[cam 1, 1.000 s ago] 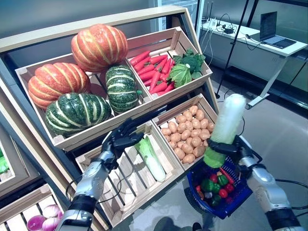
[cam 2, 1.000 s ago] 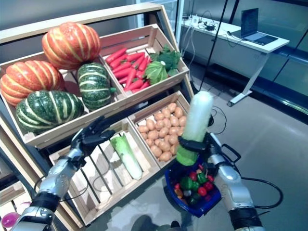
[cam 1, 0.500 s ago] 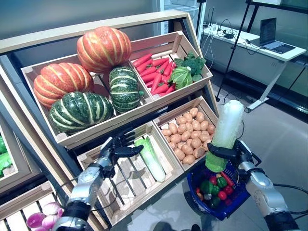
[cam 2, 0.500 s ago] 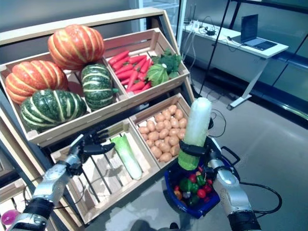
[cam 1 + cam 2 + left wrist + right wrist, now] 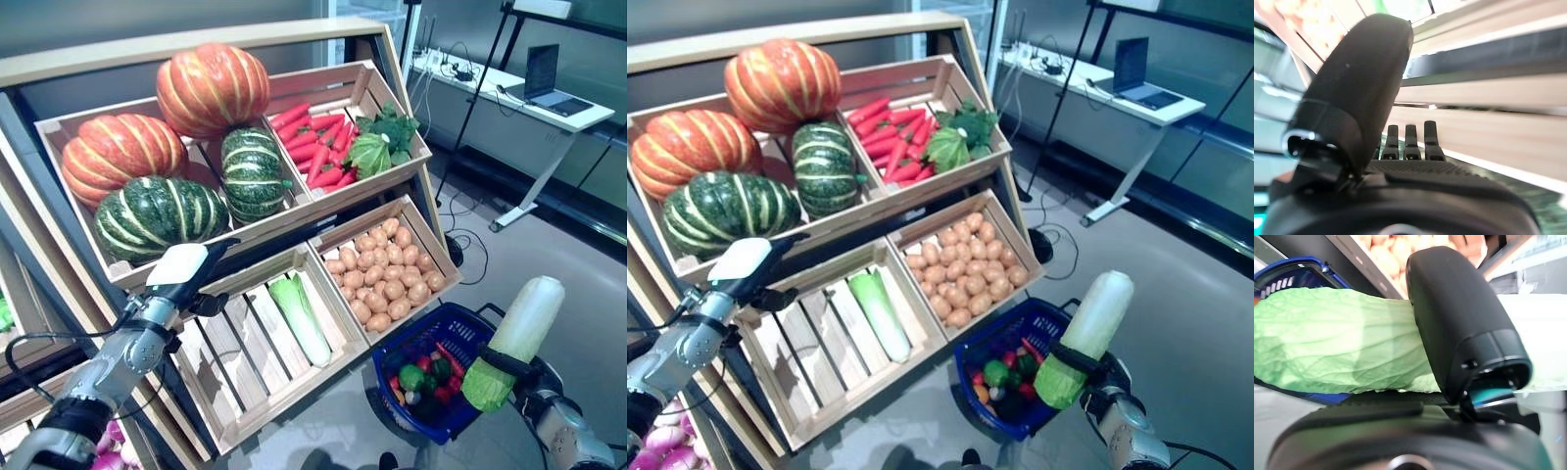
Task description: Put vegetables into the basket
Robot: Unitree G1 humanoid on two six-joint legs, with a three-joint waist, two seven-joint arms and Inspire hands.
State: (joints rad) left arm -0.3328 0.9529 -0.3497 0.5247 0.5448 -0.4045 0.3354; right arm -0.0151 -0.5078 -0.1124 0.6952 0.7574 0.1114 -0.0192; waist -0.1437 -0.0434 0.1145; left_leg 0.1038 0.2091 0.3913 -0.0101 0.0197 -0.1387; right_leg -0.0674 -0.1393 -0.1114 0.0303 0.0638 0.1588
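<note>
My right hand (image 5: 535, 384) is shut on a long pale-green cabbage (image 5: 516, 339), held upright with its leafy end down, just right of the blue basket (image 5: 466, 315). In the right wrist view the thumb (image 5: 1459, 323) wraps over the cabbage (image 5: 1337, 347), with the basket's rim (image 5: 1283, 271) beyond. The basket stands on the floor before the stand and holds green peppers (image 5: 412, 377) and small red vegetables (image 5: 441, 392). My left hand (image 5: 174, 276) is open and empty by the front rail of the upper left crate; its fingers (image 5: 1409, 142) are straight.
The wooden stand (image 5: 294, 220) with sloping crates takes up the left and middle. A white desk (image 5: 529, 98) with a laptop stands at the back right, with cables on the floor (image 5: 470, 245) before it. Grey floor lies right of the basket.
The camera has shifted. My right hand has carried the cabbage from over the basket down to its right side. My left hand has turned and moved left, to the lower crate's back corner.
</note>
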